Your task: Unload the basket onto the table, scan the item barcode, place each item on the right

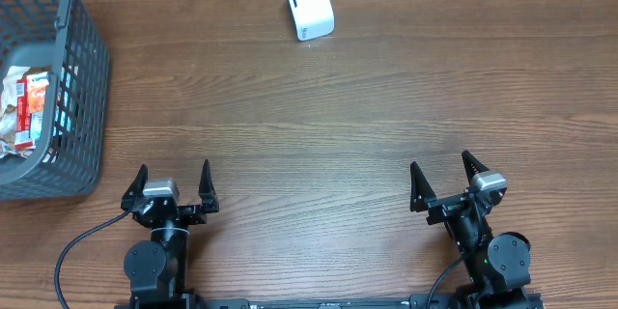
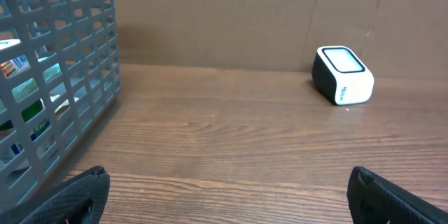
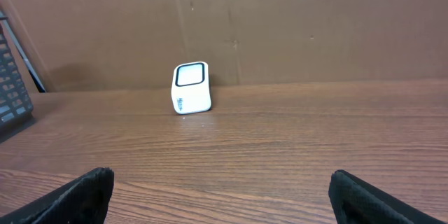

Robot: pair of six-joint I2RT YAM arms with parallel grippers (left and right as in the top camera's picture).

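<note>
A white barcode scanner (image 1: 310,6) with a dark-rimmed window stands at the far middle of the wooden table; it also shows in the left wrist view (image 2: 342,75) and the right wrist view (image 3: 191,88). Packaged items (image 1: 29,108) lie inside a grey plastic basket (image 1: 85,77) at the far left. My left gripper (image 1: 173,182) is open near the front edge, left of centre, nothing between its fingers. My right gripper (image 1: 441,176) is open at the front right, also holding nothing. Both are far from the scanner, but the left one is near the basket.
The basket's grid wall (image 2: 63,70) fills the left side of the left wrist view. A brown cardboard wall (image 3: 280,21) runs behind the table's far edge.
</note>
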